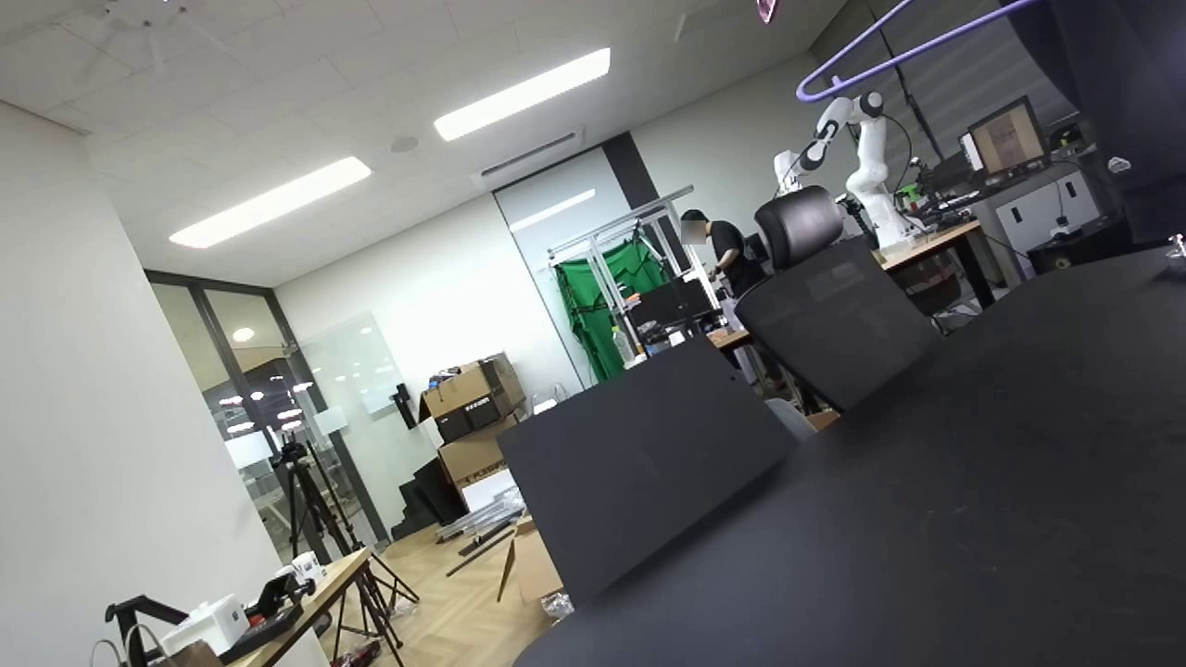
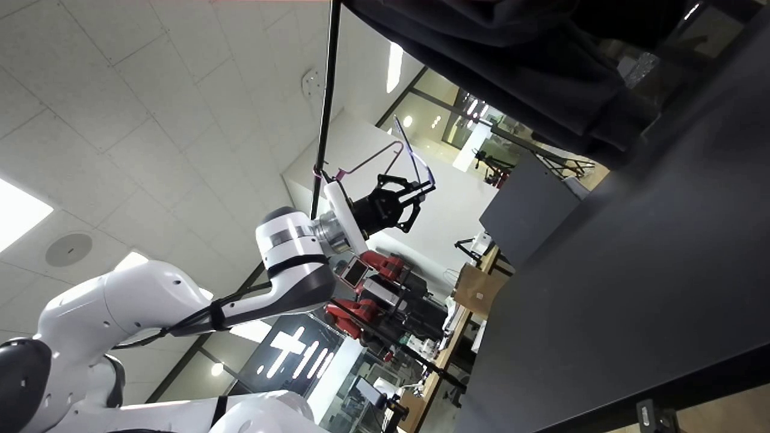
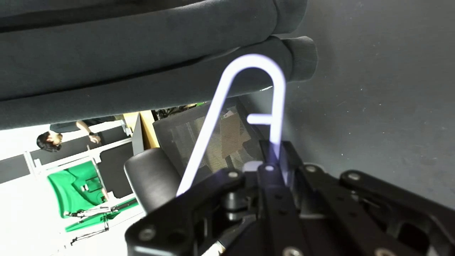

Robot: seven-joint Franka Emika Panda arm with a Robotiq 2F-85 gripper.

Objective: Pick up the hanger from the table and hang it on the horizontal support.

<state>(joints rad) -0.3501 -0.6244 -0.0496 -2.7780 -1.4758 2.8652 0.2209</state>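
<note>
slim, round-cornered violet hanger (image 3: pixel 279 89); i have its rod pinched in my gripper (image 3: pixel 278 156), off the matte black table (image 1: pixel 927 519). pale wall (image 1: pixel 102 389), dark cloth (image 2: pixel 511 72).

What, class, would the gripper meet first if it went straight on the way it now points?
Probably the dark cloth, seen ahead in the wrist view beyond the purple hanger that the gripper holds. The table shows beside it and depth is unclear, so the table might come first.

A black tripod (image 1: pixel 298 474) stands before glass panels (image 1: pixel 236 347), near stacked cardboard boxes (image 1: pixel 473 408).
</note>
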